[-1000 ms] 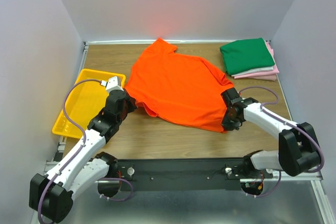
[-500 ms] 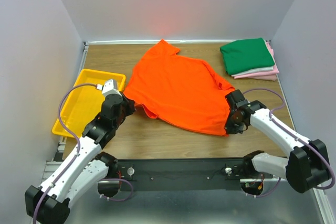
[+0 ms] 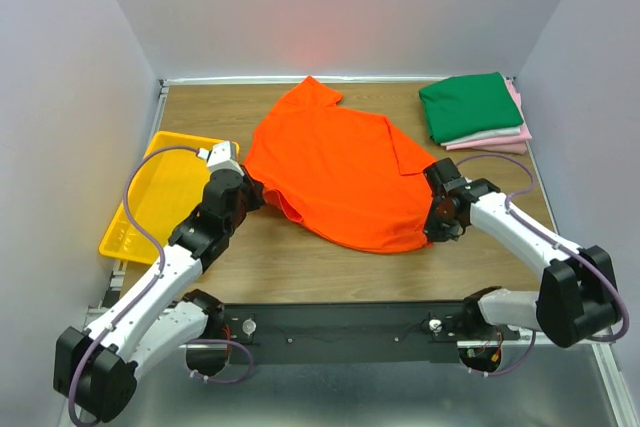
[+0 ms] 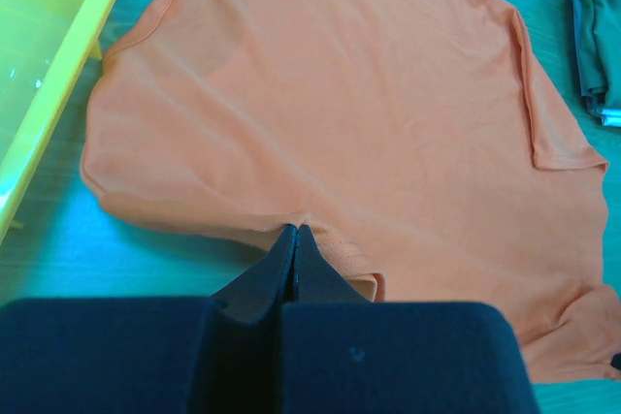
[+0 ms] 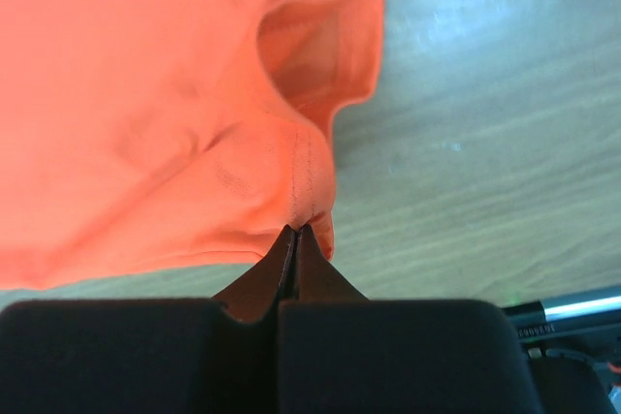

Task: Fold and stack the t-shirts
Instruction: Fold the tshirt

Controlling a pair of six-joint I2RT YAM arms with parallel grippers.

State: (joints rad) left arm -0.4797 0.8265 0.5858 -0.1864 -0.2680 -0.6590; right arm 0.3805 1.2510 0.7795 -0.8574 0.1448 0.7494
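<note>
Both arms are easing forward again, away from their bases, after a short pull toward themselves half a second ago. The orange shirt [image 3: 340, 172] is lying a little more gathered along its near hem than it was then. It is sprawling unfolded across the middle of the table, one sleeve pointing toward the far edge. The left gripper [image 3: 249, 194] is pinching the left end of that hem, fingers closed tight on the cloth. The right gripper [image 3: 437, 222] is clamping the right corner the same way.

This looks like straightening, and no fold is showing yet. The stack of folded shirts [image 3: 475, 107], green over pink and white, is sitting in the far right corner, apart from the orange one. The yellow tray [image 3: 170, 209] is lying just left of the shirt. The wooden table [image 3: 300, 267] is carrying everything, and pale walls [image 3: 90, 97] are closing in on three sides.
</note>
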